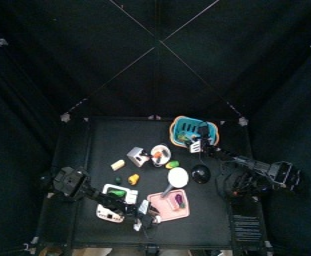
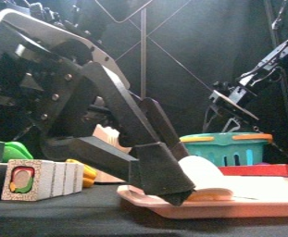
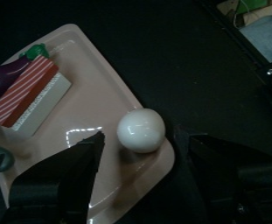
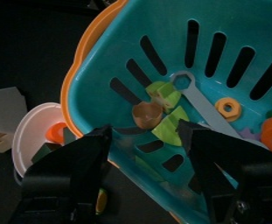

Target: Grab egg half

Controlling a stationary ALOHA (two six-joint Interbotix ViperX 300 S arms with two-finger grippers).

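The egg half [image 3: 141, 129], a white dome, lies on the pink tray [image 3: 97, 61] next to a layered cake slice [image 3: 27, 87]. My left gripper [image 3: 141, 142] is open just over the tray, one jaw on each side of the egg half and touching nothing. From the front, the egg half [image 2: 203, 172] shows cream-coloured behind the left gripper's fingers [image 2: 171, 180], which reach down to the tray [image 2: 251, 202]. My right gripper [image 4: 144, 131] stands open and holds nothing, looking down into the teal basket [image 4: 208, 70]. From above, the left gripper [image 1: 144, 205] is at the tray [image 1: 173, 203].
The teal basket [image 1: 191, 127] with an orange rim holds several toy foods. A white pan [image 1: 179, 177] lies mid-table. A sushi block [image 2: 29, 180] and other toy foods sit at the front left. The right arm [image 1: 251, 170] reaches from the right edge over the teal basket.
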